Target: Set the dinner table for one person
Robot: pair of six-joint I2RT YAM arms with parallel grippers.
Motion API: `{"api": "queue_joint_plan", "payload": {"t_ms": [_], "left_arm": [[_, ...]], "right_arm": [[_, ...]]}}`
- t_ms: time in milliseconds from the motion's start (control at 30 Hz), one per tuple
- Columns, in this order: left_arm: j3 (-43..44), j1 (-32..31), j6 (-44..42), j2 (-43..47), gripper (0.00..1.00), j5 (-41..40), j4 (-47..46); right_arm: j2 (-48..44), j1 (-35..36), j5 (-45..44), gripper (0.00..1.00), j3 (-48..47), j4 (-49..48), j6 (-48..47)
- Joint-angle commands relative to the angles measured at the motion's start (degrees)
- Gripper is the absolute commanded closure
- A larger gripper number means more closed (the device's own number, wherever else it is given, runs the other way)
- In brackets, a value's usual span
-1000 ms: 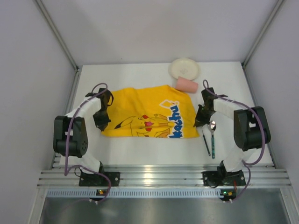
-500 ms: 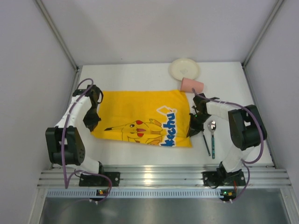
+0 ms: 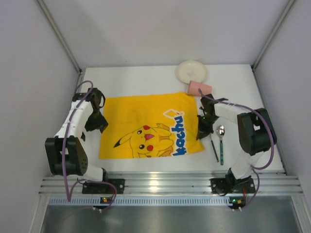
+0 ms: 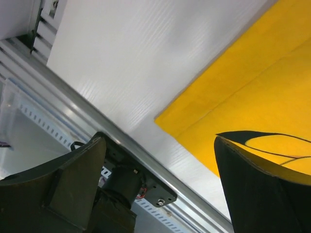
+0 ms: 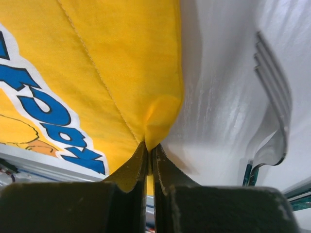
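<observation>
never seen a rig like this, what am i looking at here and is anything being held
These are two robot arms bolted at the near edge of a white table, each ending in a two-finger gripper. The wide picture looks down from above and behind them; the other two come from cameras on the wrists, so each shows its own fingers. On the table lie a yellow Pikachu-print cloth mat, a plate, a pink cup on its side by the mat's far right corner, and two pieces of cutlery right of the mat. The right gripper is shut, pinching the mat's right edge. The left gripper is open at the mat's left edge, holding nothing.
</observation>
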State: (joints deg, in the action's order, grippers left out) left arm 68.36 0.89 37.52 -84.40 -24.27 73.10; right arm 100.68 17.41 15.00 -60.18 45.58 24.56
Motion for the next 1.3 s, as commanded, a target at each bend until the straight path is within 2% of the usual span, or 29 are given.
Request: {"api": "queue_joint_plan", "payload": {"t_ms": [0, 167, 267, 300, 367, 400, 467, 500, 600, 700, 767, 800, 967, 1133, 1267], "left_arm": [[5.28, 0.26, -2.09, -0.67, 0.02, 2.29, -4.17], [7.66, -0.01, -5.78, -5.59, 0.02, 7.57, -12.09], [10.21, -0.01, -6.4, -10.16, 0.02, 8.19, -14.91], [12.13, -0.09, -6.67, -12.0, 0.02, 8.97, -15.35], [13.81, -0.53, -7.28, -13.42, 0.02, 9.68, -16.58], [15.39, -0.62, -7.37, -14.29, 0.02, 9.77, -16.93], [16.45, -0.71, -7.72, -15.0, 0.03, 10.47, -18.33], [17.15, -0.71, -7.72, -15.44, 0.03, 10.65, -18.87], [17.34, -0.71, -7.9, -16.49, 0.04, 12.58, -21.24], [16.64, -2.99, -7.81, -17.73, 0.06, 15.13, -22.91], [15.41, -4.13, -8.07, -18.17, 0.06, 16.53, -24.4], [14.79, -4.49, -8.25, -18.34, 0.06, 17.15, -25.02], [11.98, -4.75, -8.42, -18.61, 0.07, 23.72, -27.48], [10.92, -5.1, -8.52, -18.34, 0.08, 28.83, -30.56], [10.13, -5.37, -7.46, -18.78, 0.09, 32.35, -31.7]], "right_arm": [[-1.28, 2.27, 2.57, 1.0, -1.43, 3.72, -2.58], [-3.48, 4.12, 1.17, 1.0, -3.71, 7.67, -4.07], [-3.56, 4.47, 0.99, 0.95, -5.47, 10.05, -4.95], [-4.0, 4.56, 0.9, 0.83, -6.52, 11.27, -5.22], [-5.31, 5.0, 0.64, 0.68, -8.36, 12.59, -5.92], [-5.58, 5.0, -0.32, 0.51, -11.68, 13.47, -6.01], [-5.41, 5.0, -4.62, 0.39, -16.87, 16.9, -6.62], [-4.8, 5.0, -6.03, 0.3, -23.68, 19.6, -6.97], [-0.59, 5.0, -10.78, 0.23, -37.75, 22.35, -7.33], [4.68, 5.09, -13.06, 0.22, -48.57, 20.87, -5.41], [10.74, 5.09, -16.83, 0.22, -54.22, 20.51, -3.82], [13.2, 5.0, -17.98, 0.22, -60.78, 21.21, -2.77], [29.97, 5.18, -25.62, 0.23, -80.58, 24.29, -1.35], [34.92, 6.32, -39.14, 0.26, -80.88, 17.09, -1.18], [36.95, 8.25, -46.02, 0.29, -82.89, 12.17, -4.41]]}}
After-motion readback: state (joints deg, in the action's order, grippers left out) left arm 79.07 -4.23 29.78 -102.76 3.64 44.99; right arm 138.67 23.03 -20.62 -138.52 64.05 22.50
